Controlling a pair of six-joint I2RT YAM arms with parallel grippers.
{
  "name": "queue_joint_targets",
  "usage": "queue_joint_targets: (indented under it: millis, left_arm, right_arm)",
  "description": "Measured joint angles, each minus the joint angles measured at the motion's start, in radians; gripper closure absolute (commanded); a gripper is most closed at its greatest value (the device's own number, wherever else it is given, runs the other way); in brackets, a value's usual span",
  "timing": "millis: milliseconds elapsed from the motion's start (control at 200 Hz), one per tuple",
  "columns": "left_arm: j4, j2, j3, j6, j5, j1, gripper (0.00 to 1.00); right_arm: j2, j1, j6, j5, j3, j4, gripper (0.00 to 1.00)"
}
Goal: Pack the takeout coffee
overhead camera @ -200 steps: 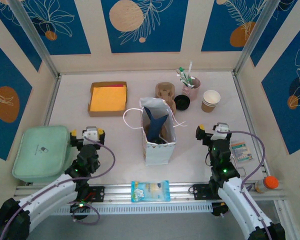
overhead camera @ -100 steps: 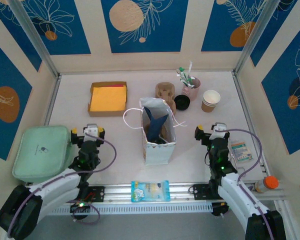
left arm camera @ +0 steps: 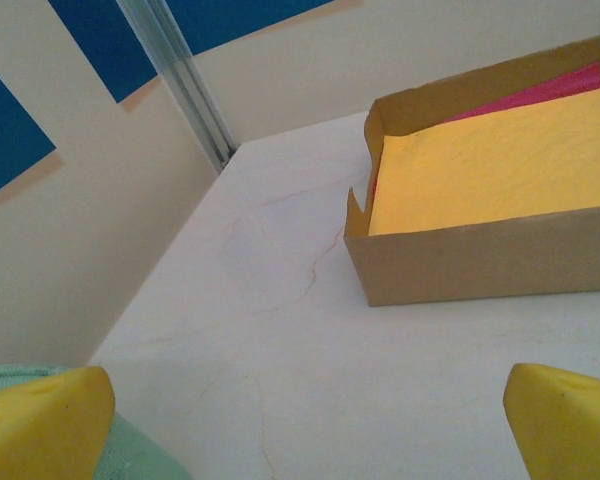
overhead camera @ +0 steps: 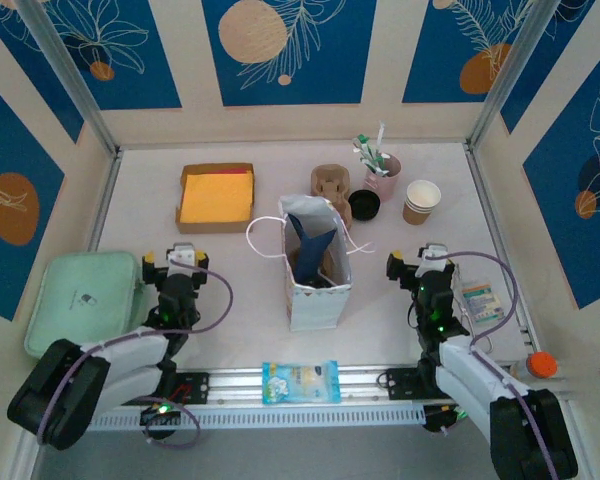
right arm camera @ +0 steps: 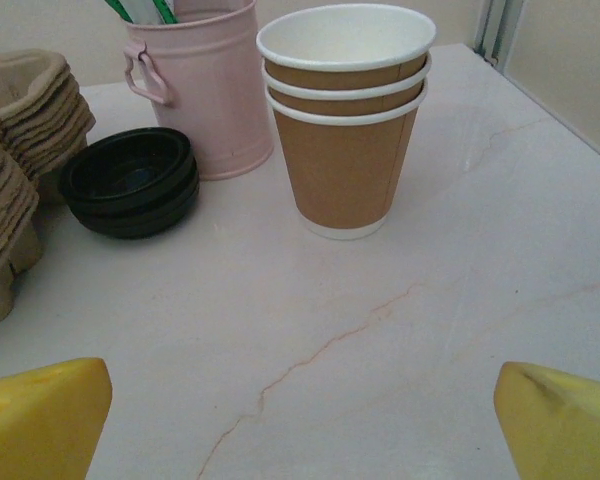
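Over the last second both arms have folded lower toward their bases, and the left hand (overhead camera: 177,262) has crept slightly up-frame — each hand with fingers wide apart, gripping nothing. A brown shape (overhead camera: 326,262) sits low inside the white bag (overhead camera: 315,292) at mid-frame; whether that is the takeout coffee I cannot tell. The nested cups (overhead camera: 421,200) at upper right stand alone — the arms look parked, not reaching.
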State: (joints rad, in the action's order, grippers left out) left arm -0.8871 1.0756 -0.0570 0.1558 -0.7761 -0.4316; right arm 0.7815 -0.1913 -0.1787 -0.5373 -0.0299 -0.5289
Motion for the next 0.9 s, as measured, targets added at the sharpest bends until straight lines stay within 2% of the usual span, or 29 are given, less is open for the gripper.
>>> queue_joint_targets:
  millis: [340,680,901]
  left_arm:
    - [-0.137,0.103,-0.005,0.003,0.029,0.027,0.0]
    - [-0.314,0.232,-0.006,0.013,0.051,0.052,0.0]
    - [-0.428,0.29,-0.006,0.031,0.06,0.058,0.0]
  right_arm:
    - [0.136,0.013,0.008,0.019,-0.037,-0.117,0.01]
    - [0.357,0.021,0.05,0.03,-0.076,-0.298,0.01]
    - [0.395,0.023,0.065,0.045,-0.087,-0.375,0.01]
